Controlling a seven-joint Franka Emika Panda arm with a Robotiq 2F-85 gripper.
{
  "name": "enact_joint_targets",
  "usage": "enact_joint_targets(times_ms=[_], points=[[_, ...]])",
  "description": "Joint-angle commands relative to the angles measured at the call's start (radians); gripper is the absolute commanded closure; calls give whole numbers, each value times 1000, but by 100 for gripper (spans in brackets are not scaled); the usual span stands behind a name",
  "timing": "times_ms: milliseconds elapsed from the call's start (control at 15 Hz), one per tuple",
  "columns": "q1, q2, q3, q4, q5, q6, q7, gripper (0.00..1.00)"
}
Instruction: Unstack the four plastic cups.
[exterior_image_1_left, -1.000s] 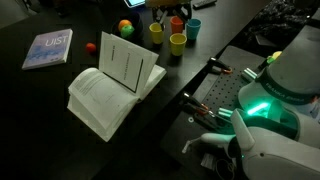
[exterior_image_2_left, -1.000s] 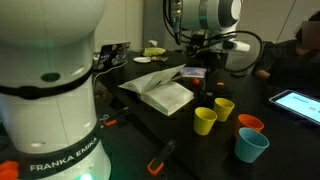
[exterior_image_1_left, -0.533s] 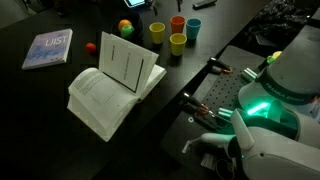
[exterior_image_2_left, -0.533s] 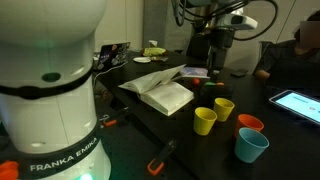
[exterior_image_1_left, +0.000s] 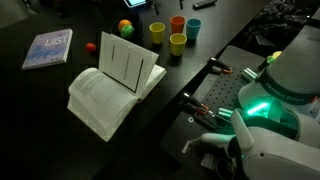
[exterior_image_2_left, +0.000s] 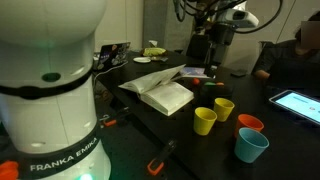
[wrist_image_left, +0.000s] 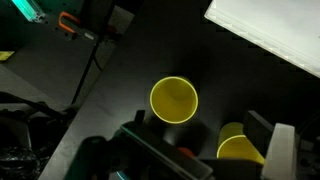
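Since the four plastic cups stand upright and apart near one corner of the desk, close to the open book (exterior_image_1_left: 110, 85), nothing looks left to pull free: yellow cup (exterior_image_1_left: 156, 31), orange-red cup (exterior_image_1_left: 177, 23), teal cup (exterior_image_1_left: 194, 27), yellow-green cup (exterior_image_1_left: 177, 43). The gripper (exterior_image_2_left: 213, 62) hangs well above them, jaws spread and empty. The wrist view looks straight down into one yellow mouth, so the cups lie directly below, axes vertical.
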Motion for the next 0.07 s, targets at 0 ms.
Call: enact_joint_targets(times_ms=[0], points=[[-9, -3, 8, 1, 20, -2, -18, 0]])
